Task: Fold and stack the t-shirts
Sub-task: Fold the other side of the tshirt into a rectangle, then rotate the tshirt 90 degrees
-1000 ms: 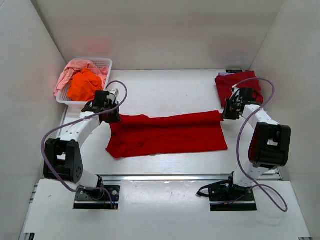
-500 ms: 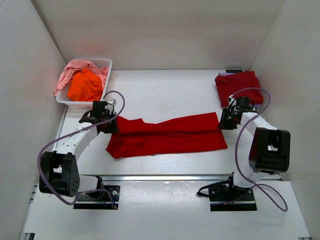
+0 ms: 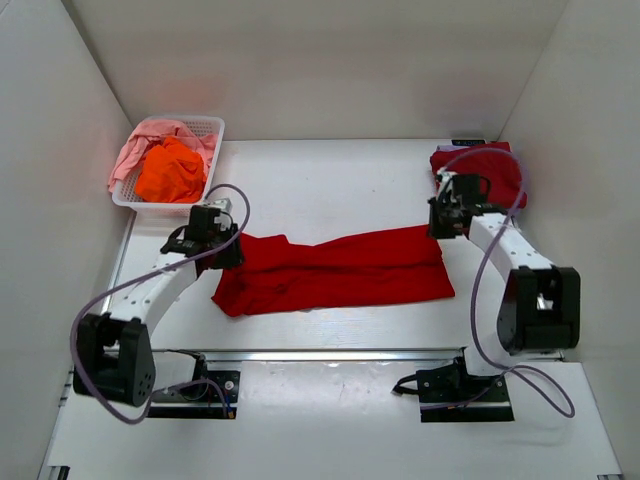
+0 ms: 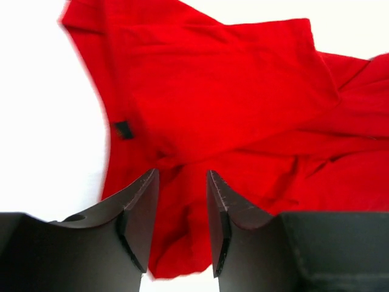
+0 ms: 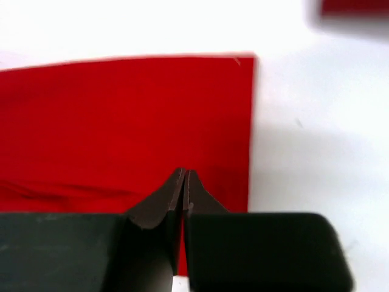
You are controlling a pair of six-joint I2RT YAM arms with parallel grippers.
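- The bright red cloth t-shirt (image 3: 340, 270) lies across the middle of the white table (image 3: 330, 180) as a long band, running from 9 o'clock to 3 o'clock in the top view. My read is that it is folded lengthwise, so the next fold can shorten it.
- Your left gripper (image 3: 224, 252) sits at the band's 9 o'clock end. In the left wrist view its fingers (image 4: 143, 201) stand a narrow gap apart with nothing between them, and the collar end lies loose on the table below.
- Your right gripper (image 3: 437, 226) is at the band's 2 o'clock corner. In its wrist view the fingertips (image 5: 176, 182) are pressed together over the flat hem, and I see no cloth between them.
- The darker crimson folded t-shirt (image 3: 495, 165) rests at 2 o'clock on the table, probably as the base of the stack.
- The white plastic mesh basket (image 3: 212, 128) at 10 o'clock holds the crumpled orange t-shirt (image 3: 170, 170) and the pale pink t-shirt (image 3: 130, 155), both waiting to be folded.
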